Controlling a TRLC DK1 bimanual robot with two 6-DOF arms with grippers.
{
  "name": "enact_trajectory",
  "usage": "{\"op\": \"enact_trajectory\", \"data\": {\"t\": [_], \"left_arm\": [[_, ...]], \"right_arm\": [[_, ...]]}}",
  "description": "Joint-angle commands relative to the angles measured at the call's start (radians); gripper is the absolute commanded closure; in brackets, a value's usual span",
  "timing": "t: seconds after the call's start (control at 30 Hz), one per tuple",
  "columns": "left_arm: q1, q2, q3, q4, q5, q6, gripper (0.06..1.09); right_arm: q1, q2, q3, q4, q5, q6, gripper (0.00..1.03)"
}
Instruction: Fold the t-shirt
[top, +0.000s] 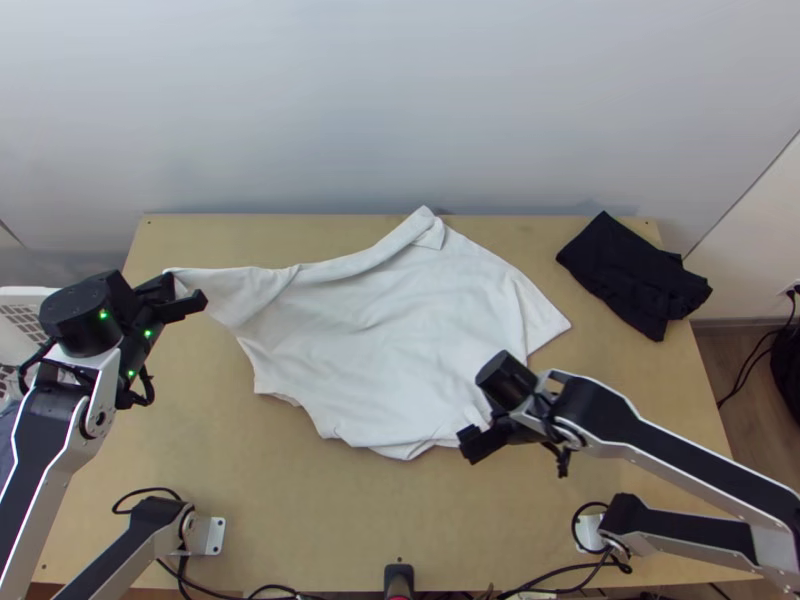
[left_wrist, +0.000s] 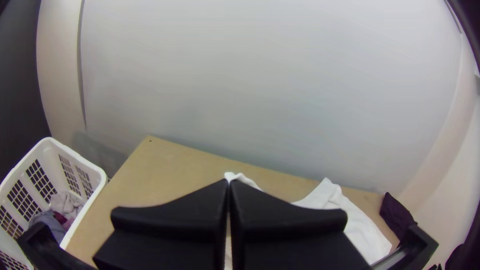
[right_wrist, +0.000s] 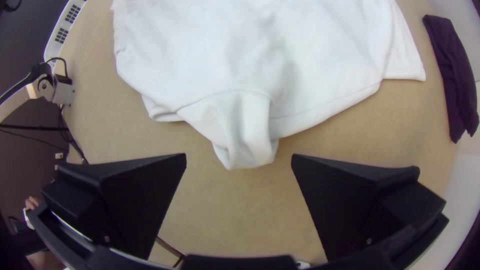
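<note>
White t-shirt (top: 380, 340), one (one corner in left pincer (top: 187, 292)), one black garment (top: 630, 270).

Shirt (top: 380, 340): is lying before me on the table (top: 300, 520), its far-left corner sitting in my left gripper (top: 180, 294).
Cloth (top: 630, 270): is lying to the right of the shirt, at the far right of the table and lapping over its right edge.
Basket (left_wrist: 99, 172): is standing left of the table, with laundry (left_wrist: 64, 207) lying in it.
Wall (top: 400, 110): is standing behind the table.
</note>
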Motion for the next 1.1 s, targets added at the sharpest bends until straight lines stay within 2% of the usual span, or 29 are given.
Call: {"op": "enact_trajectory", "data": {"t": [0.0,0.07,0.17,0.27,0.3,0.33,0.4,0.43,0.6,0.73,0.87,0.97,1.07], "left_arm": [[-0.004,0.010,-0.007,0.003,-0.009,0.002,1.05],[-0.004,0.014,-0.010,0.006,-0.009,0.002,1.05],[-0.004,0.024,-0.010,0.014,-0.009,0.002,1.05],[-0.005,0.033,-0.011,0.023,-0.009,0.002,1.05],[-0.005,0.037,-0.011,0.024,-0.009,0.002,1.05],[-0.005,0.039,-0.011,0.029,-0.009,0.002,1.05],[-0.007,0.042,-0.010,0.031,-0.009,0.003,1.05],[-0.010,0.044,-0.010,0.031,-0.009,0.003,1.05],[-0.015,0.047,-0.007,0.040,-0.009,0.005,1.05],[-0.013,0.044,0.010,0.041,-0.009,0.012,1.05],[0.007,0.044,0.058,0.041,-0.009,0.015,1.05],[0.041,0.048,0.085,0.044,-0.009,0.020,1.05],[0.070,0.047,0.099,0.044,-0.009,0.038,1.05]], "right_arm": [[-0.002,0.103,-0.060,0.094,-0.061,0.025,0.05],[-0.007,0.111,-0.084,0.122,-0.061,0.025,0.07],[-0.015,0.125,-0.114,0.157,-0.061,0.033,0.16],[-0.016,0.146,-0.129,0.172,-0.062,0.039,0.16],[-0.016,0.148,-0.132,0.177,-0.062,0.044,0.24],[-0.016,0.146,-0.132,0.195,-0.061,0.044,0.41],[-0.029,0.136,-0.134,0.235,-0.059,0.040,0.86],[-0.050,0.132,-0.132,0.252,-0.061,0.034,0.94],[-0.085,0.128,-0.114,0.252,-0.061,0.028,1.00],[-0.119,0.071,-0.081,0.238,-0.048,0.028,1.00],[-0.248,0.019,0.038,0.185,0.058,-0.048,1.00],[-0.371,0.066,0.212,0.054,0.059,-0.119,1.00],[-0.457,0.071,0.330,0.011,0.050,-0.199,1.00]]}}
